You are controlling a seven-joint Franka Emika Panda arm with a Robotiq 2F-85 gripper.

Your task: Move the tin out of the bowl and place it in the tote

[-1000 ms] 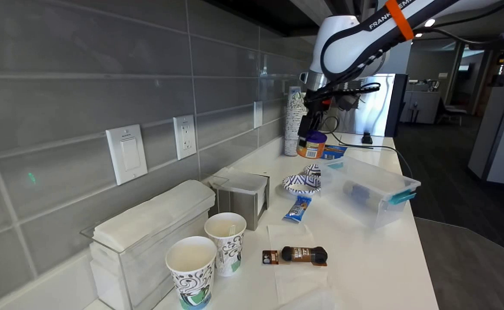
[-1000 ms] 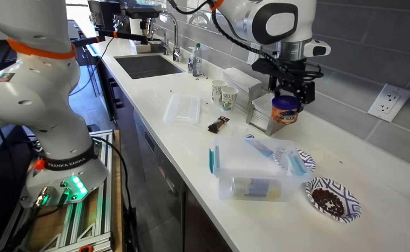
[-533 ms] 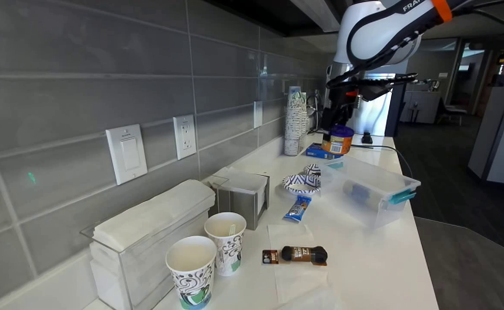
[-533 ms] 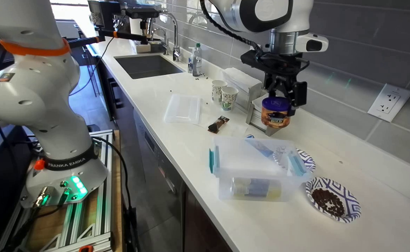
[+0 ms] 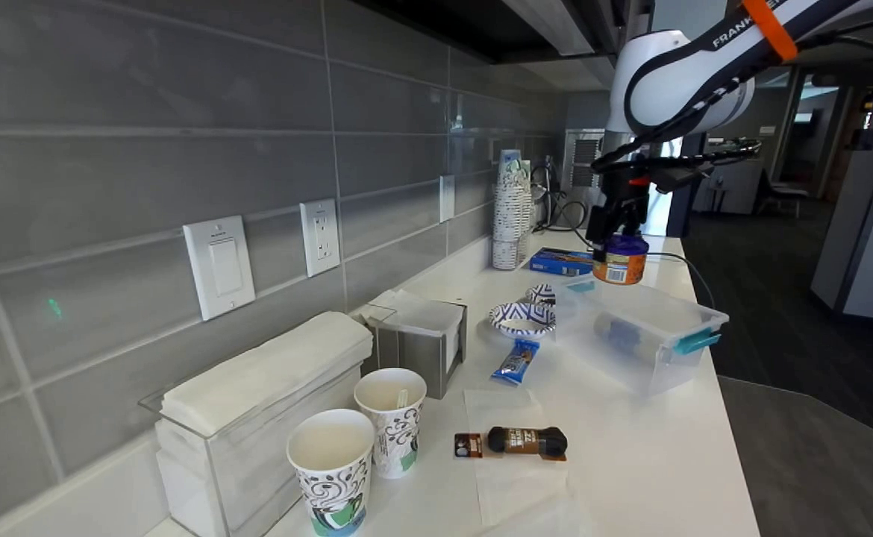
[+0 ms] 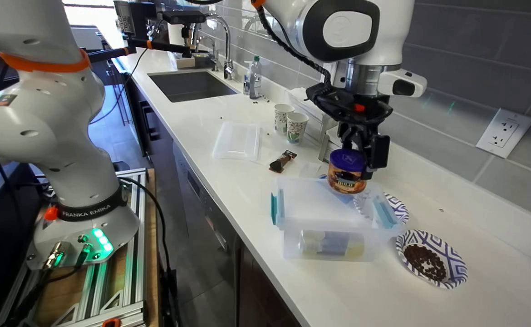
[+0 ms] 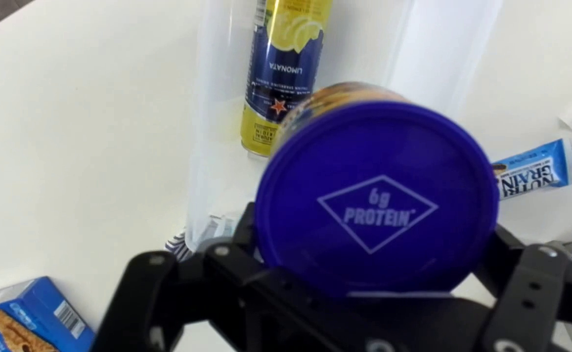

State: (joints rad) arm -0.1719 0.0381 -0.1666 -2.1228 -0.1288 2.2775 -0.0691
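The tin [image 5: 621,261] has a purple lid and an orange body. My gripper [image 7: 371,239] is shut on its sides, with a finger at each side of the lid, and holds it upright in the air. The clear tote [image 6: 280,217] with teal latches stands on the counter below. In the wrist view the tin covers part of the tote [image 7: 212,122]. In an exterior view the tin [image 6: 347,171] hangs in front of the tote's wall-side end. Two blue-and-white patterned bowls stand by the tote: an empty-looking bowl [image 5: 522,319] and a bowl with dark beans [image 6: 447,247].
A yellow and blue can [image 7: 286,63] lies in the tote. A blue bar packet [image 5: 516,362], a blue box [image 5: 559,262], a stack of cups [image 5: 509,209], napkin holders [image 5: 414,335] and two paper cups [image 6: 296,127] stand around it. The tiled wall [image 6: 451,118] borders the counter.
My gripper has carried the tin away from the wall towards the tote, and in the last half second lowered it. The grip has not changed. The tote and bowls have not moved.
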